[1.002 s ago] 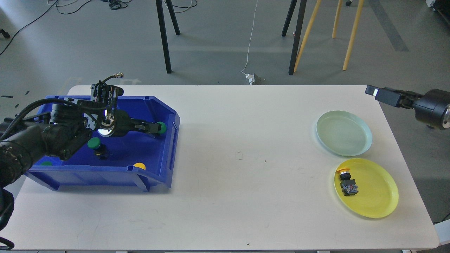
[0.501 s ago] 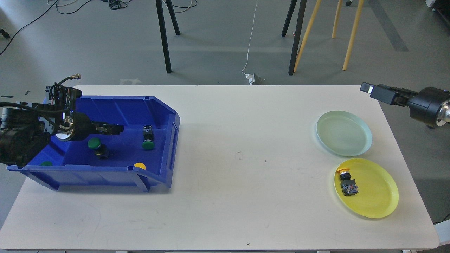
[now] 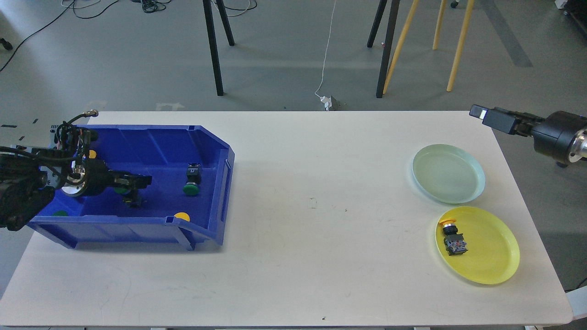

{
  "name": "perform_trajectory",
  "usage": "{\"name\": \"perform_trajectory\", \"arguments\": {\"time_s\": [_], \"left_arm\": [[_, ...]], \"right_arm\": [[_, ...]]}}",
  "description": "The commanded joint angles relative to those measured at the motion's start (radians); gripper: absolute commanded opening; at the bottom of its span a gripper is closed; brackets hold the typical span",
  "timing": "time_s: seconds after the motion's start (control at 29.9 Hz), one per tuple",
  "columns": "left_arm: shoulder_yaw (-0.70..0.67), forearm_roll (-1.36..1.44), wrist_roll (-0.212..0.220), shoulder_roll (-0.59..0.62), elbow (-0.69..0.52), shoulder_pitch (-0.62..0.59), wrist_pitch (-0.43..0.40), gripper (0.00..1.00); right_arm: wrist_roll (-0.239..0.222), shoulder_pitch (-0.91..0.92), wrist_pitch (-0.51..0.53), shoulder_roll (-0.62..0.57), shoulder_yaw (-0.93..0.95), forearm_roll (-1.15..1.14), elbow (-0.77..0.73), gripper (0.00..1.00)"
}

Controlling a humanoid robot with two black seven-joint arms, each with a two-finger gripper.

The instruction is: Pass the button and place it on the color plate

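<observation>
A blue bin (image 3: 220, 183) on the table's left holds several buttons. A green button with a black body (image 3: 191, 181) lies at its right side. Another green button (image 3: 120, 190) with a black body is partly hidden under my left gripper (image 3: 146, 179). The gripper is low inside the bin and points right; its fingers look dark and I cannot tell them apart. A yellow cap (image 3: 182, 216) shows at the front rim. The pale green plate (image 3: 448, 173) is empty. The yellow plate (image 3: 486, 256) holds a yellow button (image 3: 451, 237). My right gripper (image 3: 479, 112) hovers by the table's far right corner.
A green cap (image 3: 59, 213) and a yellow cap (image 3: 92, 153) show at the bin's left side. The white table (image 3: 321, 206) stretches between the bin and the plates. Chair and easel legs stand on the floor beyond the table.
My left gripper let go of the green button at the bin's right side, and the button now lies there. The gripper drew back left, over the other green button. The right gripper shifted slightly left.
</observation>
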Motion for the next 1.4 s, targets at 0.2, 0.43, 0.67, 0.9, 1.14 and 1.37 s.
{"name": "perform_trajectory", "arguments": {"time_s": [0.2, 0.43, 0.67, 0.9, 1.14, 1.37], "left_arm": [[0.08, 0.0, 0.0, 0.019, 0.027, 0.002, 0.055, 0.77], [0.091, 0.0, 0.0, 0.025, 0.024, 0.002, 0.06, 0.69], [0.114, -0.003, 0.0, 0.056, 0.014, 0.002, 0.06, 0.59], [0.108, -0.007, 0.0, 0.063, 0.005, -0.006, 0.052, 0.4], [0.096, -0.016, 0.0, 0.169, -0.222, -0.096, -0.023, 0.4], [0.05, -0.016, 0.0, 0.353, -0.552, -0.17, -0.086, 0.4]], "right_arm": [[0.0, 0.0, -0.008, 0.0, 0.001, 0.003, 0.0, 0.74], [0.0, 0.0, -0.009, 0.0, 0.001, 0.003, 0.005, 0.74], [0.0, 0.001, -0.009, -0.002, 0.001, 0.003, 0.003, 0.74], [0.0, 0.003, -0.009, 0.002, 0.001, 0.001, 0.003, 0.74], [0.0, 0.007, -0.008, 0.014, 0.001, 0.003, 0.003, 0.74], [0.0, 0.02, -0.006, 0.04, -0.001, 0.003, 0.003, 0.74]]}}
